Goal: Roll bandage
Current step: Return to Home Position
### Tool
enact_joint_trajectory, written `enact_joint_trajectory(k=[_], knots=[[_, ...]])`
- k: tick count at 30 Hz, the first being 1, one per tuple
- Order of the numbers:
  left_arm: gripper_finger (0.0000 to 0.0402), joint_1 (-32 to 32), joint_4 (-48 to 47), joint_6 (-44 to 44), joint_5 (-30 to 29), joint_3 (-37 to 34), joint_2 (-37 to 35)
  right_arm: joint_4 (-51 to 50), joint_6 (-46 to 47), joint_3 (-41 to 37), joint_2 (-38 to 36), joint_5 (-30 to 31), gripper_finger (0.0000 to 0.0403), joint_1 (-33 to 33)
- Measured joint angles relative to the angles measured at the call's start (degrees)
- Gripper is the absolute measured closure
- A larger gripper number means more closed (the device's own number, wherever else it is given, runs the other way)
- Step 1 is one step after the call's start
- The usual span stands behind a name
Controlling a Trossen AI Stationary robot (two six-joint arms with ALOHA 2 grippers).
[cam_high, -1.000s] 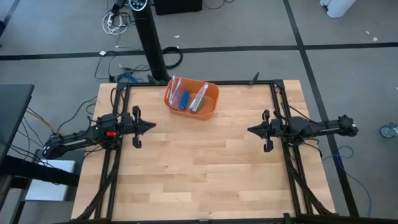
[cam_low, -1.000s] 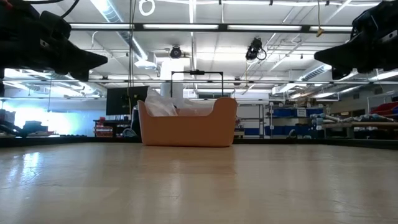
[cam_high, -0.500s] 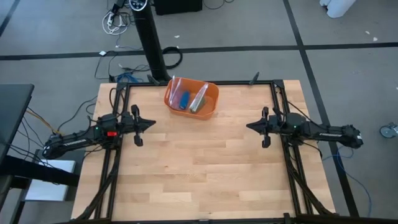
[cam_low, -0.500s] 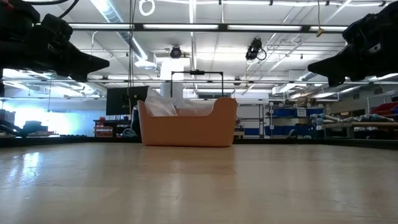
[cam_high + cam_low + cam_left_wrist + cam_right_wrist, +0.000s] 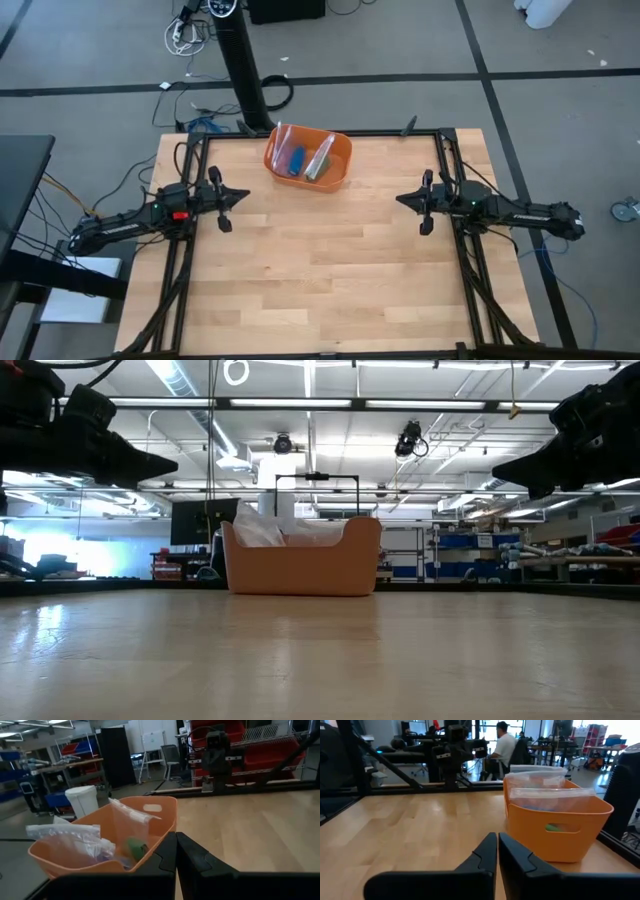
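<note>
The green bandage [image 5: 134,847] is a small roll inside a clear plastic bag. The bag stands in the orange bin [image 5: 337,172] at the table's far middle. The green also shows in the high view [image 5: 316,168] and through the bin's handle slot [image 5: 554,827]. My left gripper [image 5: 243,194] is shut and empty above the table, left of the bin, pointing toward it. My right gripper [image 5: 400,200] is shut and empty above the table, right of the bin, pointing toward it. Both hang well clear of the tabletop in the low view.
The bin also holds a second clear bag [image 5: 65,840] and a small blue item [image 5: 296,160]. Black frame rails [image 5: 455,180] run along the table's left, right and far sides. A person sits in the room beyond the table [image 5: 504,745].
Both grippers have shifted slightly toward the table's far edge. My left arm has swung so that its gripper points more toward the bin. The bin and its contents have stayed put.
</note>
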Motion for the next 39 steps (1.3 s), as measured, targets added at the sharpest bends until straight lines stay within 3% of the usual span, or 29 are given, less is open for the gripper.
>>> enact_joint_trajectory(k=[15,39], knots=[[0.0391,0.00,6.26,0.37,-0.25,-0.13,0.02,0.17,-0.02,-0.02,0.00,0.15,0.0378,0.00],[0.0391,0.00,6.43,0.33,-0.16,-0.11,0.02,0.16,-0.02,-0.07,0.00,0.13,0.0380,0.00]])
